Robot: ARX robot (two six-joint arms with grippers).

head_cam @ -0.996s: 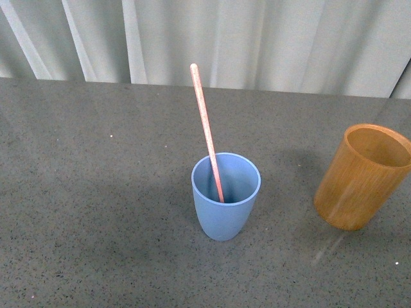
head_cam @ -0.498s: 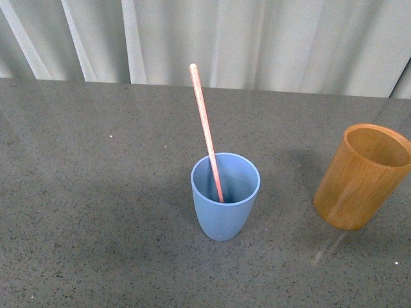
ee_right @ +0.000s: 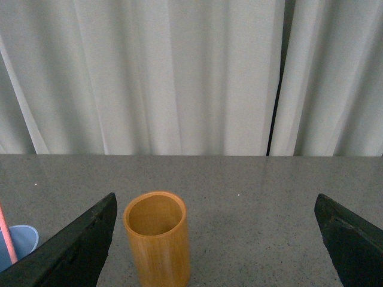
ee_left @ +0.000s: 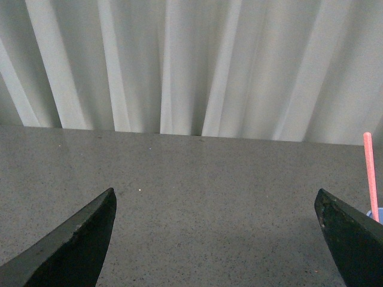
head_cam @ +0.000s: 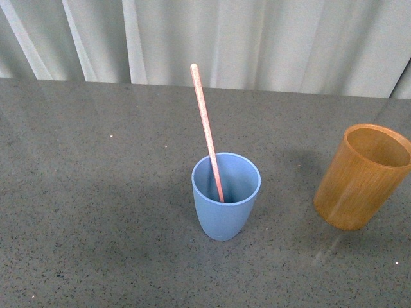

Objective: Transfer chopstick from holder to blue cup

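A pink-red chopstick (head_cam: 207, 131) stands in the light-blue cup (head_cam: 225, 204) at the table's middle, leaning back and to the left. The orange-brown wooden holder (head_cam: 359, 176) stands upright and empty at the right. Neither gripper shows in the front view. In the left wrist view my left gripper (ee_left: 215, 206) is open and empty over bare table, with the chopstick (ee_left: 371, 173) at the picture's edge. In the right wrist view my right gripper (ee_right: 215, 206) is open and empty, with the holder (ee_right: 157, 239) ahead near one finger and the blue cup (ee_right: 18, 242) with the chopstick (ee_right: 6, 236) at the picture's left edge.
The grey speckled table (head_cam: 96, 192) runs back to a white pleated curtain (head_cam: 257, 38). No other objects show on it.
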